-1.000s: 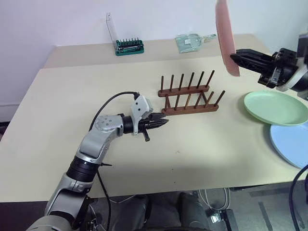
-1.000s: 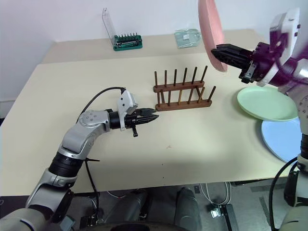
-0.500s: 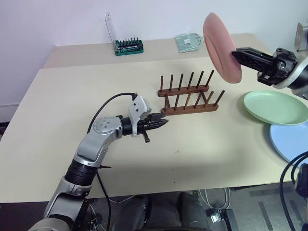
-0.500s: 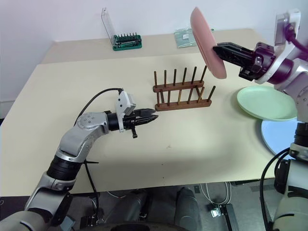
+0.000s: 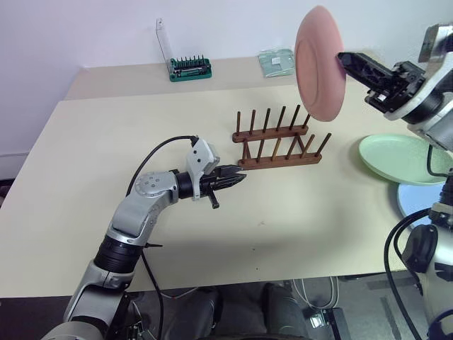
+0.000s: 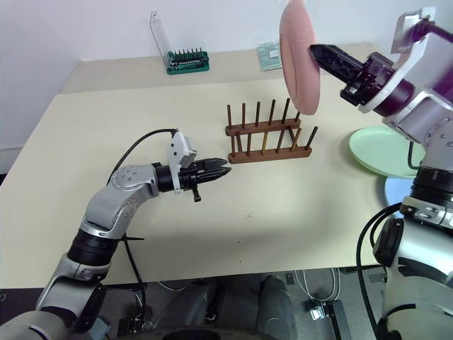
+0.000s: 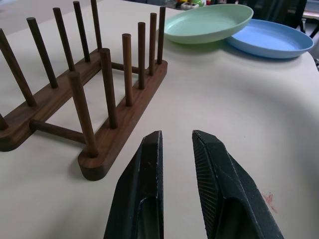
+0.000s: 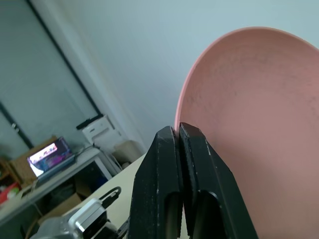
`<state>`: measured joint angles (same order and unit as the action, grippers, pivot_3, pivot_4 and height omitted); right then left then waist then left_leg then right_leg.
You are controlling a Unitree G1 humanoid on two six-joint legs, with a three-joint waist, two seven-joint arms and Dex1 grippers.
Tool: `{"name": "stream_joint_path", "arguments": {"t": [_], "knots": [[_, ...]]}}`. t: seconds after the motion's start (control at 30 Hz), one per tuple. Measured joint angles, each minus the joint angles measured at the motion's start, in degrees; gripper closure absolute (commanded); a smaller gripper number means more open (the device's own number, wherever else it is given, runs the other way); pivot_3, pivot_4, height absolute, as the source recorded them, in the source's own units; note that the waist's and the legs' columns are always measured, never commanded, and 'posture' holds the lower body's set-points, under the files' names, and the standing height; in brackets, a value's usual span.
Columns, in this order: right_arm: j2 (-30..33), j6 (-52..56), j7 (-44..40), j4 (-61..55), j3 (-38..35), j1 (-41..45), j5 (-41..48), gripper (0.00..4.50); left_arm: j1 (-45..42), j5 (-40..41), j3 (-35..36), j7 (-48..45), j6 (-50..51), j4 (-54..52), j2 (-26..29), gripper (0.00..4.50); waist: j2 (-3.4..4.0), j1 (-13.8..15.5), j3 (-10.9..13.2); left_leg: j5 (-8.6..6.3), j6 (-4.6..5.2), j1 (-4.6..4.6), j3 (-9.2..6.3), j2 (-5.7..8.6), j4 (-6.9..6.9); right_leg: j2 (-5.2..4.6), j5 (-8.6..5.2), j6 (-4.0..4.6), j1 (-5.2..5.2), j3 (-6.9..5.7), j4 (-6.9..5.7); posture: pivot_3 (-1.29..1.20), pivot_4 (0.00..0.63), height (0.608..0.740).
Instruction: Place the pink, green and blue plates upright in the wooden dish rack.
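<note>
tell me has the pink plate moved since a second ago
Yes. The pink plate has shifted left, toward the wooden dish rack, and turned more face-on.

The wooden dish rack (image 5: 278, 139) stood on the table (image 5: 85, 177), near its middle. To the rack's right lay the first plate (image 5: 400, 157) flat on the table, and nearer the front edge the second plate (image 5: 417, 202) lay flat, its rim partly under the first. A third plate (image 5: 320, 62) was held on edge in the air above the rack's right end. A bit holder (image 5: 190, 69) stood at the table's far side, behind and left of the rack, with a clear packet (image 5: 277, 61) to its right.
</note>
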<state>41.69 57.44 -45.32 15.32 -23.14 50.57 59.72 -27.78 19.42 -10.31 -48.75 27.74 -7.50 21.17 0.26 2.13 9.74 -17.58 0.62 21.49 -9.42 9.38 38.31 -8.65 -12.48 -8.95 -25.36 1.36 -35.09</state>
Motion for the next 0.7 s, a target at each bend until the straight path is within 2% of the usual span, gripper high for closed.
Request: {"name": "stream_joint_path", "arguments": {"t": [0.4,0.5,0.7], "knots": [[-0.2,-0.3,0.0,10.2,-1.8,-1.1,-2.8,4.46,1.1,4.1,0.0,-2.0,3.2,-6.0,1.5,3.56,0.02,-0.1,0.0,0.0,0.0,-0.01,0.01,0.0,0.0,0.01,0.0,0.0,0.01,0.0,0.0,0.0,0.15,0.74],[-0.1,-0.2,-0.1,11.8,-1.9,-1.4,-3.6,3.62,1.2,4.3,0.0,-2.0,3.3,-6.1,1.5,3.56,0.02,-0.2,0.0,0.0,0.0,-0.02,0.01,0.0,0.0,0.01,0.0,0.0,0.01,0.0,-0.01,0.0,0.15,0.74],[-0.3,-1.6,1.0,12.1,-1.9,-2.1,-6.1,0.6,1.1,4.3,-0.1,-1.9,3.3,-6.1,1.5,3.56,0.02,-0.2,0.0,0.0,0.0,-0.01,0.01,0.0,0.0,0.01,0.0,0.0,0.01,0.0,-0.01,0.0,0.15,0.74]]}}
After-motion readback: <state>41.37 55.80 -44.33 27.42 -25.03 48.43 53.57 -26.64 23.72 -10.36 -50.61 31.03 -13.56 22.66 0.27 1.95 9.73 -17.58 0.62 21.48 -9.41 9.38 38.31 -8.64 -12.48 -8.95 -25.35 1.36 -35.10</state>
